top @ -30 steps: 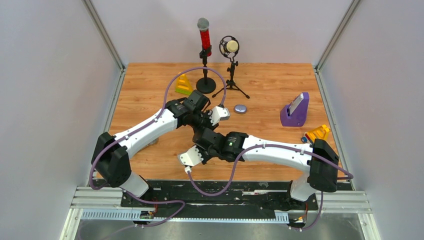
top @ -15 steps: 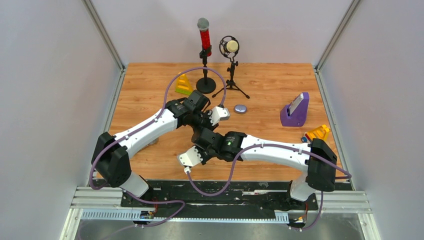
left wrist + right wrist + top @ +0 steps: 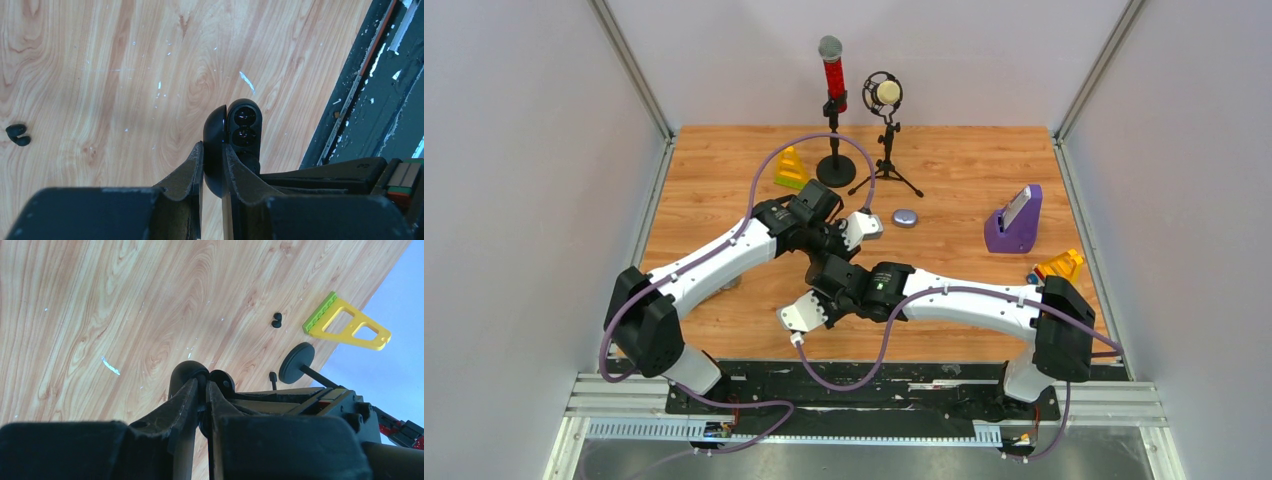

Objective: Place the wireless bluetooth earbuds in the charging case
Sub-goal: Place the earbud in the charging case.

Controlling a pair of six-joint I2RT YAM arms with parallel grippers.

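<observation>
My left gripper (image 3: 212, 150) is shut on the lid of the open black charging case (image 3: 235, 125) and holds it above the table. The case's two glossy sockets face the camera. My right gripper (image 3: 202, 382) is shut on a small black piece at the case, which looks like a black earbud and is mostly hidden by the fingers. Another black earbud (image 3: 17, 135) lies loose on the wood and also shows in the right wrist view (image 3: 276, 320). In the top view both grippers meet at mid table, the left (image 3: 836, 248) above the right (image 3: 826, 266). The purple earbuds are out of view.
A red microphone (image 3: 833, 75) on a round base and a small microphone (image 3: 885, 93) on a tripod stand at the back. A yellow triangle (image 3: 790, 168), a closed grey-purple oval case (image 3: 905, 217), a purple stand (image 3: 1014, 222) and an orange piece (image 3: 1059, 266) lie around.
The right arm has shifted slightly to the left; both grippers stay shut together at the case.
</observation>
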